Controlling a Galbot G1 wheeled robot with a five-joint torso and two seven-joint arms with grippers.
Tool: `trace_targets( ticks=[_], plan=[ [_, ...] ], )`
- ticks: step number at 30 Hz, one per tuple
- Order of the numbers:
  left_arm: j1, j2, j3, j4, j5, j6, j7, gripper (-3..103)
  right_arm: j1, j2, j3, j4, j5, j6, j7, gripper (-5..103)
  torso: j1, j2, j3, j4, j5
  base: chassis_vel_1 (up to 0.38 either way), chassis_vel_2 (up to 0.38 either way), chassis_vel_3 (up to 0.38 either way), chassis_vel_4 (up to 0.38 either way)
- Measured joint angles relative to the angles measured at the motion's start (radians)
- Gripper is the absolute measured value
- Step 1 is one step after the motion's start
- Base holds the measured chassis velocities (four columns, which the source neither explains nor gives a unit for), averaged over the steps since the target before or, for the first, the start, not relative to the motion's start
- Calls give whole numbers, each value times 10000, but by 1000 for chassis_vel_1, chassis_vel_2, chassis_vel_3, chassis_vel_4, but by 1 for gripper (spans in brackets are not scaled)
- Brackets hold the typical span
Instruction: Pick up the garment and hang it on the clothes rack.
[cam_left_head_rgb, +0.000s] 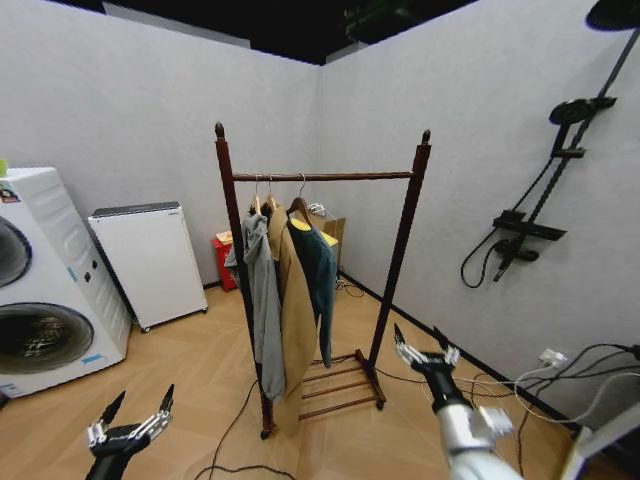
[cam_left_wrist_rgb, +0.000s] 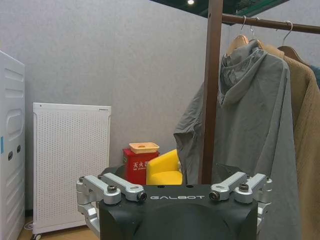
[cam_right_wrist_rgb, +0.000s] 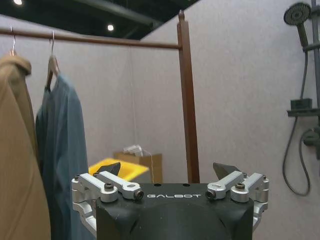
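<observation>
Teal garment (cam_left_head_rgb: 318, 270) on clothes rack (cam_left_head_rgb: 405, 235), beside tan coat (cam_left_head_rgb: 296, 320).

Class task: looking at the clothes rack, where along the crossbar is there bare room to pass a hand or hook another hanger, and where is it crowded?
Free: the crossbar between the teal garment's hanger and the right post. Crowded: beside the left post, where grey hooded jacket, tan coat and garment hang together.
</observation>
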Motion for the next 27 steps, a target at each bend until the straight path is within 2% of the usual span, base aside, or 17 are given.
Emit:
trace_targets(
  ticks=[5, 27],
  plan=[
    [0, 0, 0, 0, 0, 0, 0, 100, -322, 39, -361, -272, -245, 233, 167, 100, 2, -1, 1, 4, 0, 0, 0, 0, 0],
    [0, 0, 0, 0, 0, 0, 0, 100, -144, 33, -418, -357, -238, 161, 168, 100, 4, -2, 1, -1, 1, -15, -11, -11, -10]
  ],
)
